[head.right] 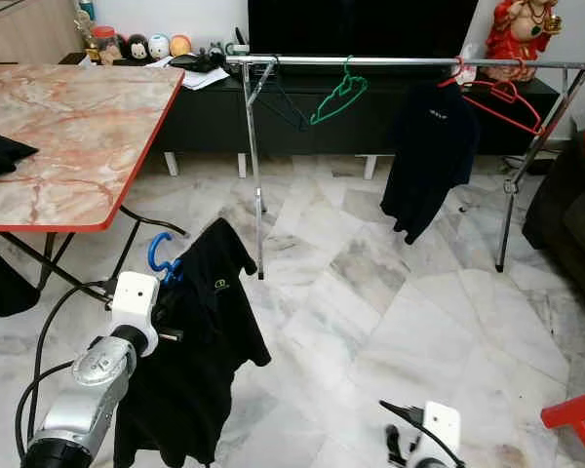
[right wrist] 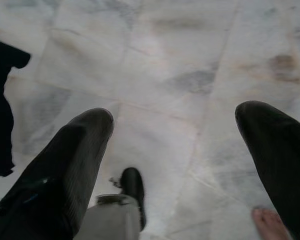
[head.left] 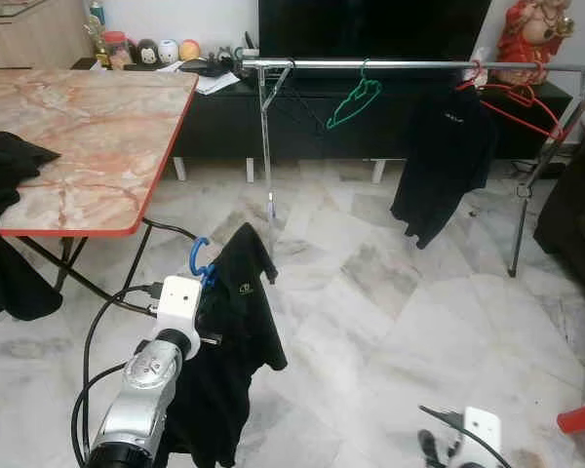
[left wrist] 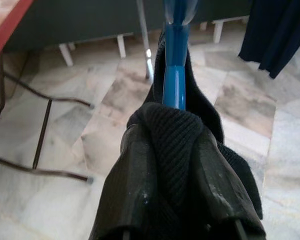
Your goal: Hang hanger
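Note:
A blue hanger (head.left: 199, 259) carries a black shirt (head.left: 236, 327), held low over the floor in front of me. My left gripper (left wrist: 170, 127) is shut on the shirt's collar, where the hanger's blue neck (left wrist: 175, 60) rises from the cloth. Its hook sticks up beside the white wrist camera. Far ahead runs the silver clothes rail (head.left: 400, 64), with a green hanger (head.left: 356, 100), red hangers (head.left: 512, 97) and another black shirt (head.left: 441, 156) on it. My right gripper (right wrist: 175, 145) hangs open over bare marble floor, its fingers (right wrist: 77, 150) wide apart.
A marble-top table (head.left: 78, 127) with a red edge stands at the left, with dark clothes (head.left: 5, 224) draped over its side. A black TV cabinet (head.left: 224, 122) lies behind the rail. A dark sofa (head.left: 577, 214) and a red stool (head.left: 581, 423) are at the right. A person's toes (right wrist: 267, 222) are near my right gripper.

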